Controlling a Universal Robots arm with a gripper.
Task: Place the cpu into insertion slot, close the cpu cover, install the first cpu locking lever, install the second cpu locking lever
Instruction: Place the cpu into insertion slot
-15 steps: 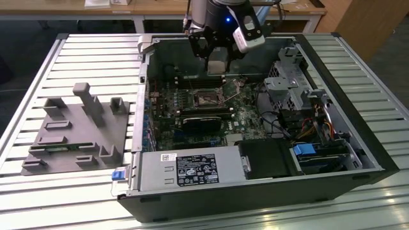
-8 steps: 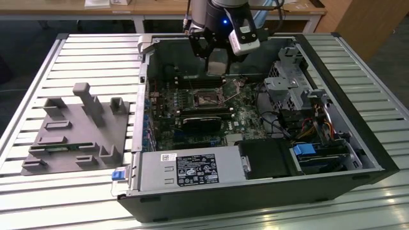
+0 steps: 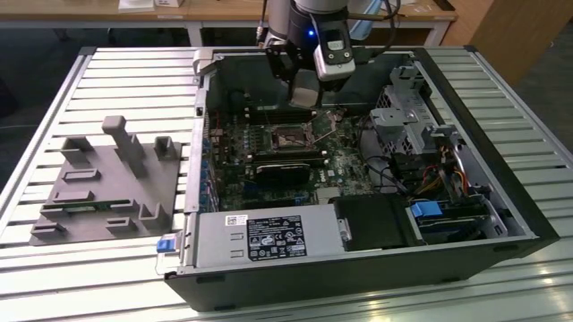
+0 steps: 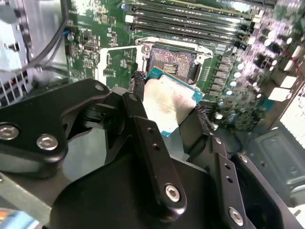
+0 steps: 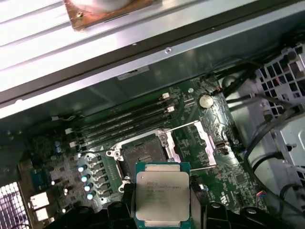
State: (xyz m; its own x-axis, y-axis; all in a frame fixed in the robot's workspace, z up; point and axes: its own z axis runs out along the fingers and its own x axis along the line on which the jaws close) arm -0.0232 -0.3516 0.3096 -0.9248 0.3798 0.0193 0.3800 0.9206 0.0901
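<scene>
**Four steps remain: cpu held over the socket**

End effector (image 4: pixel 167 95) grips the cpu (image 4: pixel 170 106) by its edges just above the bare insertion slot (image 3: pixel 291 137), upper centre of the exterior view. The cpu cover (image 5: pixel 206 143) stands swung open; nothing is seated or locked yet.

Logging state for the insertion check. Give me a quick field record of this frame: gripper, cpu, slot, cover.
gripper: shut on the cpu, inside the open computer case
cpu: gripped at two opposite edges, metal top facing the wrist cameras, held above the board, not seated
insertion slot: open, dark centre bare, nothing in it
cpu cover: stands open beside the slot
memory slots: long and black, next to the slot
</scene>
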